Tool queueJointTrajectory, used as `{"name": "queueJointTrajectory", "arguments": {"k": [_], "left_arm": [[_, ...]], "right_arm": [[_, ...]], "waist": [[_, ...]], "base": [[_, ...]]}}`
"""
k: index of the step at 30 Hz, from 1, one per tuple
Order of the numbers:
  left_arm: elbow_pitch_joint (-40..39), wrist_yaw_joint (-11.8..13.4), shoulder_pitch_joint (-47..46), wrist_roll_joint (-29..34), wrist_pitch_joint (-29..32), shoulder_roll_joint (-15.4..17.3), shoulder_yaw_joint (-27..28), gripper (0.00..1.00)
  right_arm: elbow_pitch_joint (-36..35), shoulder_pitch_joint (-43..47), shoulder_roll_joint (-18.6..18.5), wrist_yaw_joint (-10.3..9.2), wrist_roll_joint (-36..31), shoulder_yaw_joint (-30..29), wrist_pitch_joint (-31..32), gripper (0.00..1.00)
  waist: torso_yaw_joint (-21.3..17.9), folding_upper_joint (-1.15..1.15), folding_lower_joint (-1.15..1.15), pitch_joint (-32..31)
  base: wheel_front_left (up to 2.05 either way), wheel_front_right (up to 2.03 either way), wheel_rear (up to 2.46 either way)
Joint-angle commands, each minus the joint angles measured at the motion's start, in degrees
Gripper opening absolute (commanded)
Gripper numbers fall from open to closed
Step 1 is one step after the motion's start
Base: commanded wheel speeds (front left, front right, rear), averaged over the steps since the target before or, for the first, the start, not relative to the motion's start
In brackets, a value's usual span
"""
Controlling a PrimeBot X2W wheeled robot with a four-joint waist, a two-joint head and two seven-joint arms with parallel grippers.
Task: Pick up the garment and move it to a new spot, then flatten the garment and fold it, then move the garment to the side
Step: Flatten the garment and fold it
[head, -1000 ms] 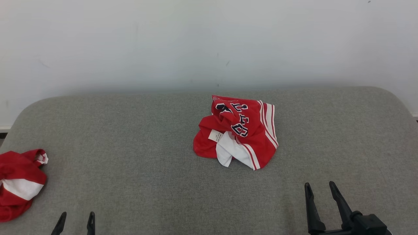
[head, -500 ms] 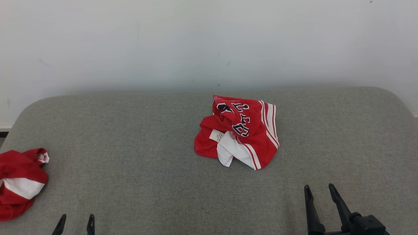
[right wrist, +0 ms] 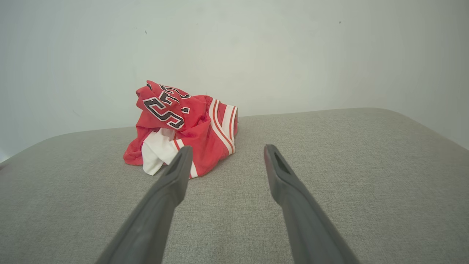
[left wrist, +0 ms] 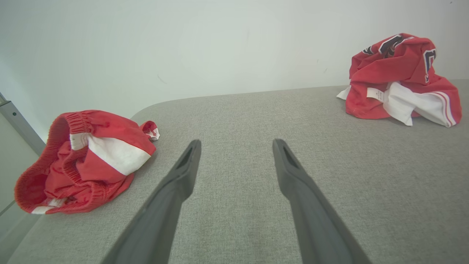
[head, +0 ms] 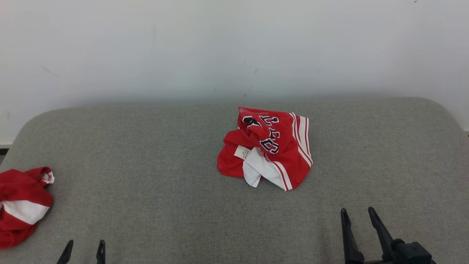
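A grey, cloth-covered worktop (head: 146,172) with rounded far corners is seen across the lower two thirds of the head view, and a plain white wall (head: 183,47), lightly scuffed, is seen behind it. The garment (head: 265,146), red with white stripes and dark lettering, is heaped right of centre in the frame, near the far edge, with a white tag turned outward. A pair of red and white shorts (head: 22,205) is bunched at the left edge of the frame, well apart from the garment. The left claw (head: 86,242) is shown at the lower left and the right claw (head: 357,210) at the lower right; both are held wide, nothing is gripped, and each is kept well short of the garment. Against the frame of a second ago, the right claw is found slightly lower in the picture, while the garment, the shorts and the left claw are left much as they were.
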Motion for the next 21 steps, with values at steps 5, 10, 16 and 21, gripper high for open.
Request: {"name": "queueJointTrajectory", "arguments": {"k": [5,10,16,21], "left_arm": [[0.2,-0.1,-0.7,0.3,-0.2,0.1,0.0,1.00],[0.2,-0.2,-1.0,0.3,-0.2,0.1,0.0,1.00],[0.3,-0.3,-1.2,0.4,-0.2,0.0,-0.4,1.00],[0.6,-0.4,-2.5,0.5,-0.2,-0.1,-1.6,1.00]], "right_arm": [[-0.1,0.2,0.2,-0.13,0.0,0.1,-0.3,1.00],[-0.1,0.3,0.2,-0.13,-0.1,0.1,-0.3,1.00],[-0.1,0.7,0.2,-0.13,-0.4,0.0,-0.3,1.00],[0.5,-0.1,0.2,-0.13,-1.2,1.3,-0.3,1.00]], "waist": [[0.0,0.00,0.00,0.1],[0.0,0.00,0.00,0.2],[0.5,0.00,0.00,0.3],[2.0,0.00,0.00,0.7]], "base": [[0.00,0.00,0.00],[0.00,0.00,0.00],[0.00,0.00,0.00],[0.00,0.00,0.00]]}}
